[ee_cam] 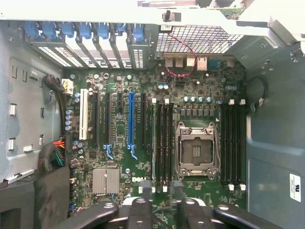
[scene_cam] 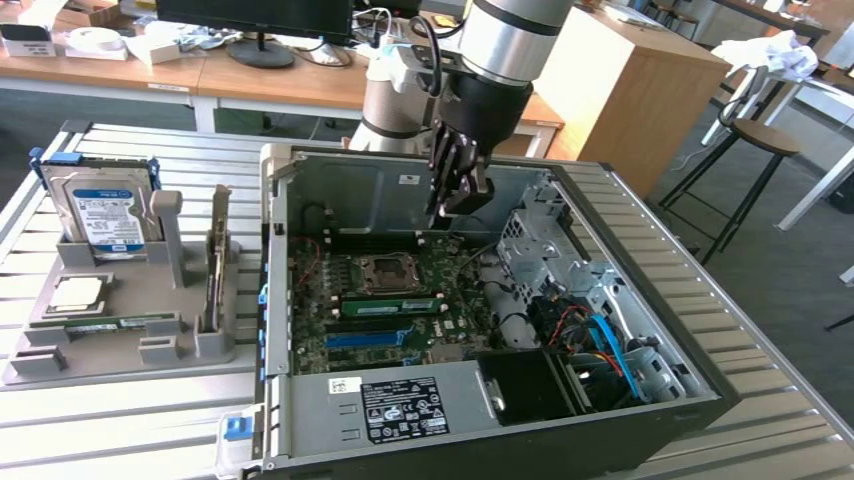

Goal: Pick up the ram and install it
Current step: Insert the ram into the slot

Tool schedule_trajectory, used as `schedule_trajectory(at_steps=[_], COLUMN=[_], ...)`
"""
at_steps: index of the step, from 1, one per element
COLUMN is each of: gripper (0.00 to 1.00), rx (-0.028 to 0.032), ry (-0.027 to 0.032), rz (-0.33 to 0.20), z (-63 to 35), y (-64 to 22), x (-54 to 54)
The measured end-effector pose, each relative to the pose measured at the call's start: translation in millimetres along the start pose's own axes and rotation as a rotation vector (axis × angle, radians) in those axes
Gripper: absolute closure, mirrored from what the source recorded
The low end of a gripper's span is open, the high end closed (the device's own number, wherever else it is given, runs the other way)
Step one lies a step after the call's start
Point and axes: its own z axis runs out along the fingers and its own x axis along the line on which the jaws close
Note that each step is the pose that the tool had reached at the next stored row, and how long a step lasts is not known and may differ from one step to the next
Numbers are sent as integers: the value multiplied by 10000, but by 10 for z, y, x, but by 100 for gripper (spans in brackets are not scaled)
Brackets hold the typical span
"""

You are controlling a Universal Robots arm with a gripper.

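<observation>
One wide gap governs this moment. The ram (scene_cam: 114,322) is found well apart from the gripper (scene_cam: 458,205), off toward the exterior view's left and lower than the fingertips. It is stood on its long edge in the grey tray (scene_cam: 120,365), outside the computer case (scene_cam: 276,300).

Its long axis is set roughly across the exterior view, along the tray's near part. That is close to parallel with a green stick (scene_cam: 387,305) seated in a slot below the gripper (judged to be a separate module, though this cannot be confirmed).

The gripper is held above the motherboard (ee_cam: 119,86). In the wrist view its fingers (ee_cam: 139,210) are seen parted by a moderate gap, and nothing is gripped between them.

Between gripper and ram two obstacles are met: the case's raised side wall, then an upright card (scene_cam: 218,255) standing in the tray just beside that wall. Beyond the ram from the gripper's side, open tray is left. The processor chip (scene_cam: 78,293) lies just beside the ram, and the hard drive (scene_cam: 107,210) stands farther back. Open room is available above the ram, so it is judged reachable from overhead without those neighbours being touched.
</observation>
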Motion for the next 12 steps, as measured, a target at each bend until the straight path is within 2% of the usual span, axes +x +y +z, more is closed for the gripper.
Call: schedule_trajectory(at_steps=[1,2,4,12], gripper=[77,77,89,90], rx=[0,0,0,0], ry=[0,0,0,0], rz=[0,0,0,0], z=[0,0,0,0], y=[0,0,0,0], x=[0,0,0,0])
